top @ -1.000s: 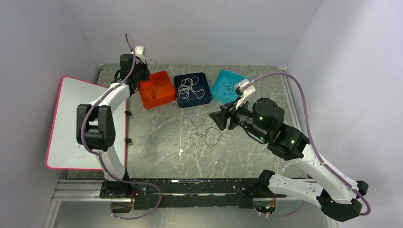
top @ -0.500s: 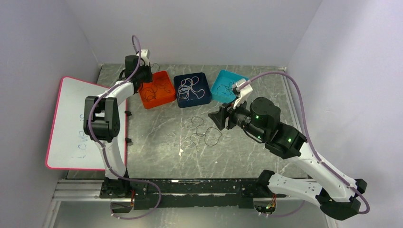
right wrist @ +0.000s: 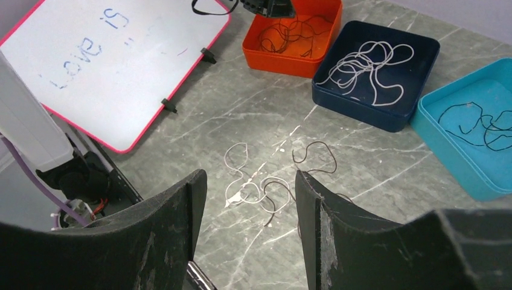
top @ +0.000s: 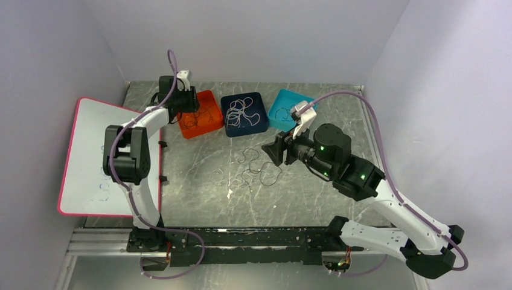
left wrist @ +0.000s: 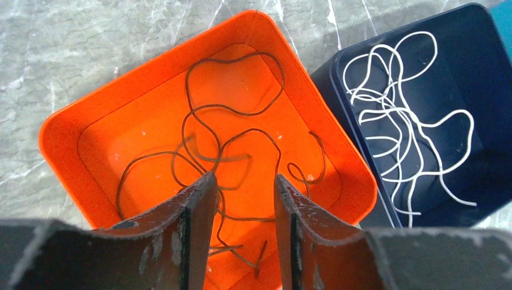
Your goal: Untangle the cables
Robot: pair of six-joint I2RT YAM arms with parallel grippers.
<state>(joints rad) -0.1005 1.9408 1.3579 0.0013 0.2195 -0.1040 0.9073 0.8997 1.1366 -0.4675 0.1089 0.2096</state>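
Note:
A small tangle of thin white and brownish-red cables (top: 250, 171) lies on the grey table; it also shows in the right wrist view (right wrist: 265, 181). My right gripper (right wrist: 249, 181) is open and empty, held above the tangle's right side (top: 273, 151). My left gripper (left wrist: 241, 184) is open and empty over the orange tray (left wrist: 66, 130), which holds brownish-red cable (left wrist: 229, 109). The navy tray (top: 244, 114) holds white cable (left wrist: 398, 115). The teal tray (top: 284, 112) holds black cable (right wrist: 483, 124).
A whiteboard with a pink rim (top: 90, 157) stands on small black feet at the table's left; writing shows on it in the right wrist view (right wrist: 90, 66). The three trays stand in a row at the back. White walls close in both sides.
My left gripper has moved down over the orange tray's back left corner. My right gripper has hardly moved.

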